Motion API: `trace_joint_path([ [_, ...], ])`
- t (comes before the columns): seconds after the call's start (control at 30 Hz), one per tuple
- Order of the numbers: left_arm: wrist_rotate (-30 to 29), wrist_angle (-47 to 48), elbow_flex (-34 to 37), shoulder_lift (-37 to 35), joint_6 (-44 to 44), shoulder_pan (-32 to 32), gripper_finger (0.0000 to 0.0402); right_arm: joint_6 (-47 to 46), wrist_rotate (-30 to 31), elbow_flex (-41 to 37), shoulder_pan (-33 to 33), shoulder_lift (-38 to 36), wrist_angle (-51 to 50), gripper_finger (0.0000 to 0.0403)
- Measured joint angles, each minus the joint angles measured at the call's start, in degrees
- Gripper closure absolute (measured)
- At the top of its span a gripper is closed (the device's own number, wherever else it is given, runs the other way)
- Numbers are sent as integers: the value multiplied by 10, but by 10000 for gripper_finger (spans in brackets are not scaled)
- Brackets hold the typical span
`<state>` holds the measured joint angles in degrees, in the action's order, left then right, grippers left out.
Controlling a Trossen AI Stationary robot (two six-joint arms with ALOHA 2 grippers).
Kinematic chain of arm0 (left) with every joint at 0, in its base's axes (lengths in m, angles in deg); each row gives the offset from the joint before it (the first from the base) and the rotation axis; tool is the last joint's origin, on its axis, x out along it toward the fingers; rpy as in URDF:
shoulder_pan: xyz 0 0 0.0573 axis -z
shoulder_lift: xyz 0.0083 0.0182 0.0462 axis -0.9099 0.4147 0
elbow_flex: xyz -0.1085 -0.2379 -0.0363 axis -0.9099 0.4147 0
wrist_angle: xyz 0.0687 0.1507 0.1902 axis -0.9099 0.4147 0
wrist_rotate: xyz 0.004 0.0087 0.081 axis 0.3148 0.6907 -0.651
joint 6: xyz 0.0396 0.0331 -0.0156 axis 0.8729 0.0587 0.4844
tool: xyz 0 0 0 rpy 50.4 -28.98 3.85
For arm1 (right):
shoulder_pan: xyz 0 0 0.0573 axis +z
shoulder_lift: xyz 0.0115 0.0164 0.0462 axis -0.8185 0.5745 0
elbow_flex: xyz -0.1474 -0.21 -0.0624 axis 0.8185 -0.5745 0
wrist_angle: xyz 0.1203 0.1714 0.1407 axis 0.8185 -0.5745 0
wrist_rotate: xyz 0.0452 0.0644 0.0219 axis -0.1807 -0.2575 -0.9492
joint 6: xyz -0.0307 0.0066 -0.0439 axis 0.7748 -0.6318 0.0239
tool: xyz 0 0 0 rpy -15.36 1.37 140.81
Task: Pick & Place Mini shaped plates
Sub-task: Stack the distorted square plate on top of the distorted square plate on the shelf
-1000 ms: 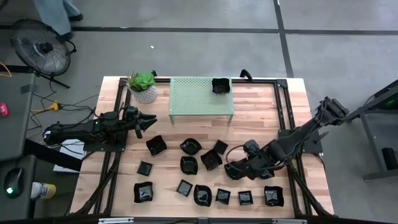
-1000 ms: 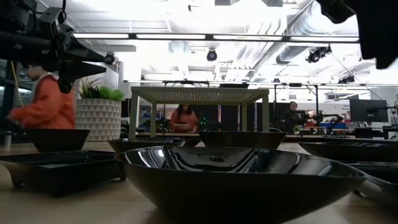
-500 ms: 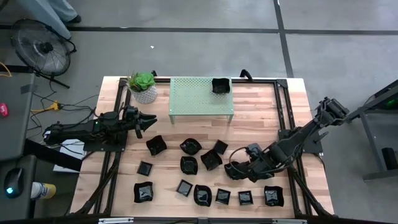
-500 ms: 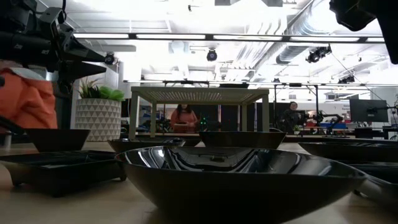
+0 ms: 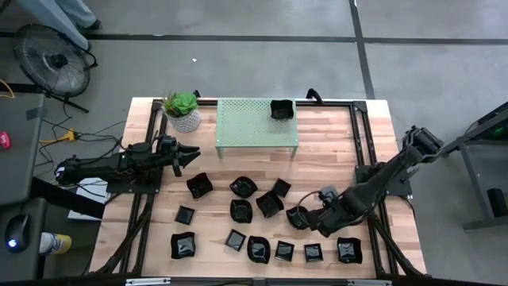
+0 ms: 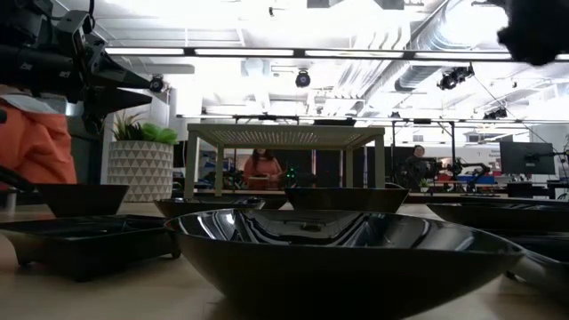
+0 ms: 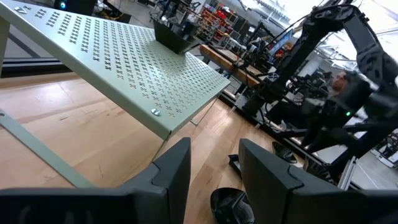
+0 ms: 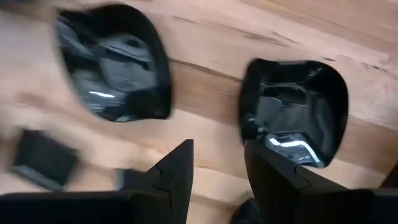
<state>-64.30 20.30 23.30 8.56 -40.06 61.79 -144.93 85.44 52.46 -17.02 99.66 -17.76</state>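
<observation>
Several mini shaped plates, small glossy black dishes, lie flat on the wooden table [image 5: 333, 151]; one [image 5: 281, 109] sits on the green perforated shelf [image 5: 254, 123]. My right gripper [image 5: 312, 222] [image 8: 217, 168] points down, open, above the bare wood between two rounded plates [image 8: 115, 62] [image 8: 292, 112]; in the high view it is just beside the plate [image 5: 298, 216]. Its finger does not touch the nearer plate. My left gripper [image 5: 189, 152] [image 7: 214, 168] waits at the table's left, level, open, with nothing between its fingers.
A white-potted green plant [image 5: 183, 111] stands at the far left corner beside the shelf. A row of plates [image 5: 258, 249] runs along the near edge. A black frame [image 5: 361, 119] borders the table. People sit in the room beyond, seen in the low view.
My right gripper has gone down and toward the table's near right, rolling at the wrist, and has uncovered the rounded plate next to it. No plate has moved.
</observation>
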Motion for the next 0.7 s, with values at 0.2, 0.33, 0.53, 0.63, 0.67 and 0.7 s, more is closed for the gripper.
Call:
trace_joint_path([
  [0.2, 0, 0, 0, 0, 0, 0, 268, -61, -37, -8, 35, 9, 28, 265],
  [0.33, 0, 0, 0, 0, 0, 0, 268, -106, -81, -8, 57, 9, 66, 265],
  [0.53, 0, 0, 0, 0, 0, 0, 268, -141, -65, 6, 83, 16, 81, 265],
  [0.63, 0, 0, 0, 0, 0, 0, 268, -154, -67, 29, 94, 38, 81, 265],
  [0.67, 0, 0, 0, 0, 0, 0, 268, -157, -69, 38, 97, 48, 81, 265],
  [0.7, 0, 0, 0, 0, 0, 0, 268, -160, -74, 46, 100, 58, 81, 265],
])
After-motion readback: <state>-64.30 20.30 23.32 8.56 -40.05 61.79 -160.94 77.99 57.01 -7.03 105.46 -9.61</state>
